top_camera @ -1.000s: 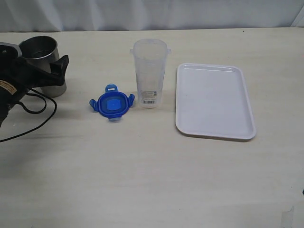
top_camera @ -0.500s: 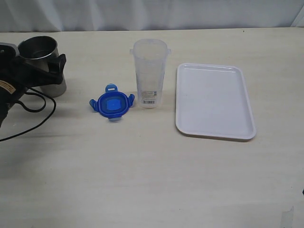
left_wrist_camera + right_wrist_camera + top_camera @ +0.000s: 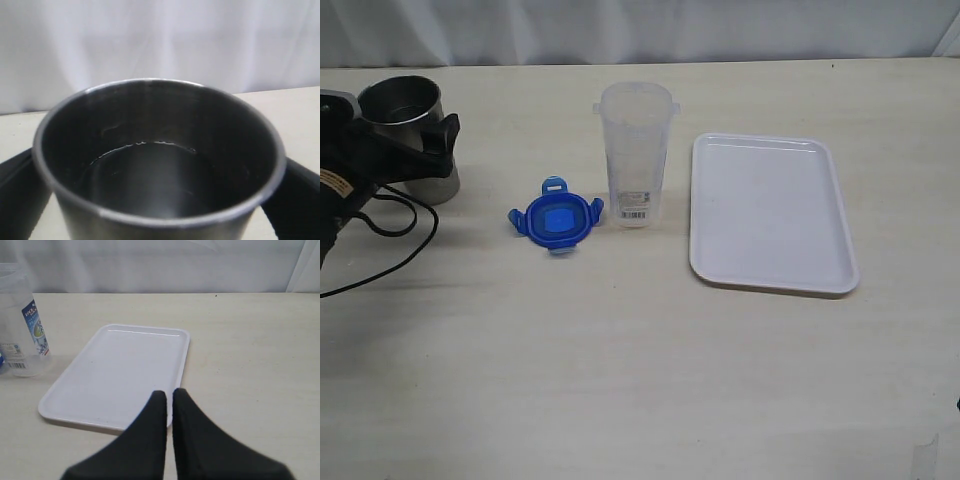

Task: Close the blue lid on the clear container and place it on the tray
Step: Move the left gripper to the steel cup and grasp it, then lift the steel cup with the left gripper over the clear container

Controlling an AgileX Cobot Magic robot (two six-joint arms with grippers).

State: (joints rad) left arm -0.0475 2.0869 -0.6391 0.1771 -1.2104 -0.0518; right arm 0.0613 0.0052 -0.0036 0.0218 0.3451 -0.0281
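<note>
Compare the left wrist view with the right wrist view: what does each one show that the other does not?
Only the left wrist view shows the steel cup, which fills the picture, with the left gripper on either side of it; whether it presses the cup I cannot tell. Only the right wrist view shows the tray, the clear container beside it, and the right gripper, shut and holding nothing. Both show the table and the pale curtain behind it.
</note>
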